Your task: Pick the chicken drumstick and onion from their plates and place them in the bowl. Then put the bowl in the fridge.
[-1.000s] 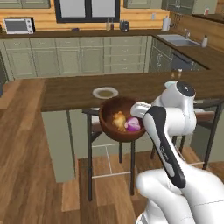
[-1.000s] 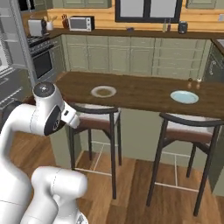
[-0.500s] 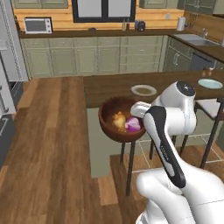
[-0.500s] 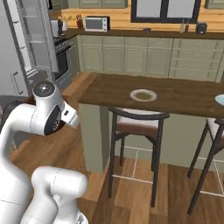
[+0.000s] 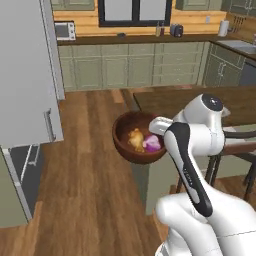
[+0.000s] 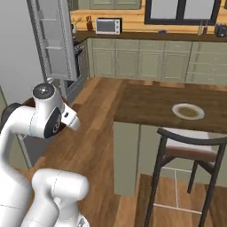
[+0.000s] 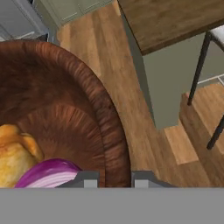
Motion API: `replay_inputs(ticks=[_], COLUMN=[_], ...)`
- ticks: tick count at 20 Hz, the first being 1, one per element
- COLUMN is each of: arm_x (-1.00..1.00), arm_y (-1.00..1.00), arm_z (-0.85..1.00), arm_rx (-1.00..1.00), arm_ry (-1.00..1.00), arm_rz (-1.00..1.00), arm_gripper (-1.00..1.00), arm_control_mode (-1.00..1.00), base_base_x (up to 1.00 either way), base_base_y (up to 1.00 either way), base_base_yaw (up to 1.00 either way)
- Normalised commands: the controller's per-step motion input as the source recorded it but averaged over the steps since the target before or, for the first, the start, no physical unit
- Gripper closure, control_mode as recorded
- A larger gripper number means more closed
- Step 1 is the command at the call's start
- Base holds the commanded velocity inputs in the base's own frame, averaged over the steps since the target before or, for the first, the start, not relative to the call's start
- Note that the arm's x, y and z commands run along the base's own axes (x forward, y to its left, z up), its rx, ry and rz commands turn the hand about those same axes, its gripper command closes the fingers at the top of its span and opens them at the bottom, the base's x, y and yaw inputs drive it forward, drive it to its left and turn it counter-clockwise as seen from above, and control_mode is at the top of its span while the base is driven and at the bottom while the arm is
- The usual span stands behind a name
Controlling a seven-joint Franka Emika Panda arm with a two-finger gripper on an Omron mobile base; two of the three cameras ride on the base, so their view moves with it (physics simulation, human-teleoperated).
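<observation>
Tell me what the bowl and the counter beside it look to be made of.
The bowl looks like turned wood, dark reddish-brown with a low sheen: fine streaks of grain run along its rim and down its inner wall. The counter has what seems a brown wooden top with long plank-like grain, on a plain matte grey-green painted side.

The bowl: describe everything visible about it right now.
The bowl is deep, round and dark reddish-brown, with a wood-like grain running along its wall and rim. It is held upright in the air above the wooden floor, beside the counter, carried by the gripper, whose jaws are closed on its rim. Inside lie the golden chicken drumstick and the purple onion, side by side and touching.
</observation>
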Motion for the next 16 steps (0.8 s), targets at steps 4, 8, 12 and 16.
replay_inputs(ticks=[4,8,12,16], arm_x=[0.0,0.0,0.0,0.0], arm_y=[0.0,0.0,0.0,0.0], arm_z=[0.0,0.0,0.0,0.0], arm_rx=[0.0,0.0,0.0,0.0], arm_ry=[0.0,0.0,0.0,0.0], arm_rz=[0.0,0.0,0.0,0.0], arm_gripper=[1.0,1.0,1.0,1.0], arm_control_mode=[1.0,1.0,1.0,1.0], base_base_x=[1.0,1.0,1.0,0.86], base_base_y=[1.0,0.78,-0.21,-0.29], base_base_yaw=[-0.15,-0.17,-0.03,-0.02])
